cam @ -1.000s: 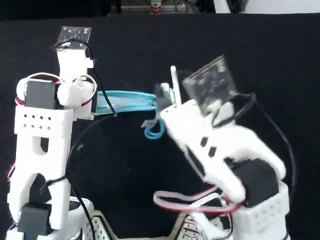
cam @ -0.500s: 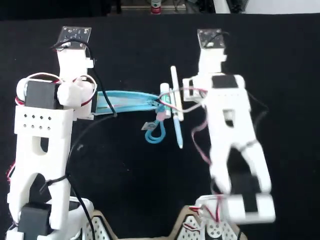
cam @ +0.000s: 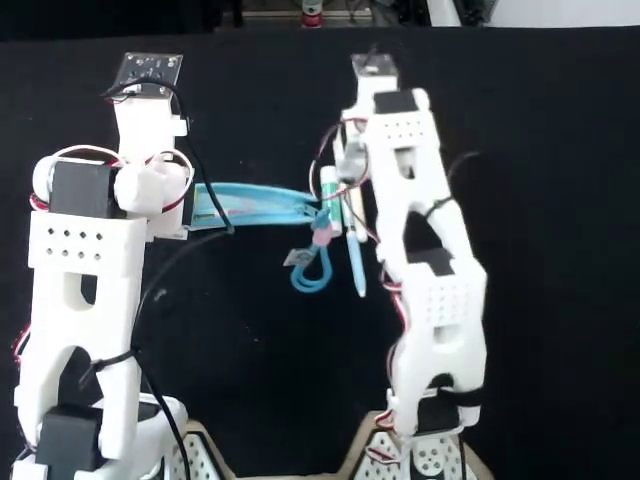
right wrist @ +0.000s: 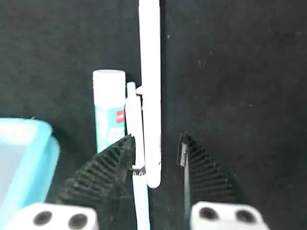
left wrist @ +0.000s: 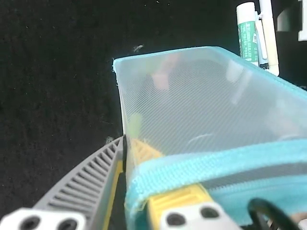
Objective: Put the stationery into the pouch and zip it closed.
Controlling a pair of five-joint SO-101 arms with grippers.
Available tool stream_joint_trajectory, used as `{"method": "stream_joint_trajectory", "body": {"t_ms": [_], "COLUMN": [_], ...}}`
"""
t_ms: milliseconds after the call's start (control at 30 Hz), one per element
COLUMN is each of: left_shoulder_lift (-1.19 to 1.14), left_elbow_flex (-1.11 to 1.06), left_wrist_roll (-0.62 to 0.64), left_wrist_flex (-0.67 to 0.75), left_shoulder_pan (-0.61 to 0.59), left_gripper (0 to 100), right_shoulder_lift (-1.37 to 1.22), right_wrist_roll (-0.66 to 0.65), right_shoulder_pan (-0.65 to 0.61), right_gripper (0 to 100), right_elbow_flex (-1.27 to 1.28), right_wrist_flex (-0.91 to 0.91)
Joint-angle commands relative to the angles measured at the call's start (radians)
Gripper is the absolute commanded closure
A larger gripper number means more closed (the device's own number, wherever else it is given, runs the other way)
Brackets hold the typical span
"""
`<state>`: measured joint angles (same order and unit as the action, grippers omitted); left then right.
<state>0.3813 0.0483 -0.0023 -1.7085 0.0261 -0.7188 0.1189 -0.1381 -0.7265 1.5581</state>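
On the black cloth surface point(right wrist: 240, 72), your left end effector point(left wrist: 132, 148) grips the rim of the translucent pale-blue mesh pouch point(left wrist: 201, 110), contents unclear. Your right end effector point(right wrist: 156, 143) hangs spread astride the slim white pen point(right wrist: 149, 72), beside a green-and-white glue stick point(right wrist: 108, 105); centre it, then pinch the pen alone

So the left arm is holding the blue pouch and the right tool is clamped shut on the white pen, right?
Not quite. The left tool does hold the pouch, but the right tool is open: the right wrist view shows its fingers standing apart on either side of the white pen.
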Motion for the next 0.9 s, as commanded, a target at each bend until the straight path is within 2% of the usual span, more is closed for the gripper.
{"method": "stream_joint_trajectory", "body": {"t_ms": [0, 367, 700, 867], "left_shoulder_lift": [-0.008, -0.008, -0.008, -0.012], "left_elbow_flex": [0.007, 0.005, 0.005, 0.005], "left_wrist_roll": [-0.006, -0.006, -0.006, -0.006], "left_wrist_flex": [-0.006, -0.021, -0.021, -0.021], "left_shoulder_pan": [-0.008, -0.013, -0.028, -0.028], "left_gripper": [97, 97, 97, 97], "right_shoulder_lift": [-0.031, -0.094, -0.102, -0.102], "right_wrist_roll": [0.002, -0.006, -0.120, -0.160], "right_shoulder_pan": [-0.012, -0.021, 0.040, 0.021], "right_gripper": [85.4, 85.2, 85.0, 85.0], "right_elbow_flex": [-0.245, -0.300, -0.297, -0.297], "right_wrist_flex": [0.080, 0.064, 0.068, 0.040]}}
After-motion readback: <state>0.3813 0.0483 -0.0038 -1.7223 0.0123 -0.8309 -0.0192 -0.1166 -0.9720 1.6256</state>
